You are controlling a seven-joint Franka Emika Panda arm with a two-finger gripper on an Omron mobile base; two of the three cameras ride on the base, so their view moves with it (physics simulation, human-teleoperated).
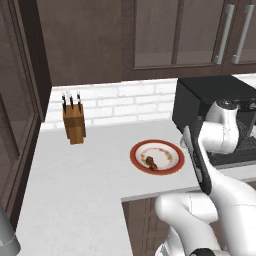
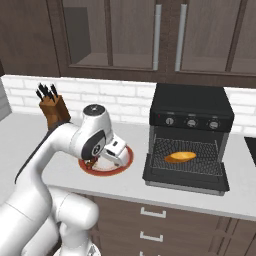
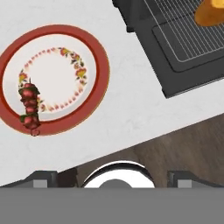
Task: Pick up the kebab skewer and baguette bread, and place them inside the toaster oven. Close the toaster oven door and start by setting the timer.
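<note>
On the plate's (image 3: 94,48) near-left rim, the kebab skewer (image 3: 29,107) is seen lying lengthwise, well aside from the gripper (image 3: 111,177), whose jaws are spread wide and empty.

Flat, even rendered light, soft faint shadows, no glare, slightly coarse and blurry throughout.
</note>
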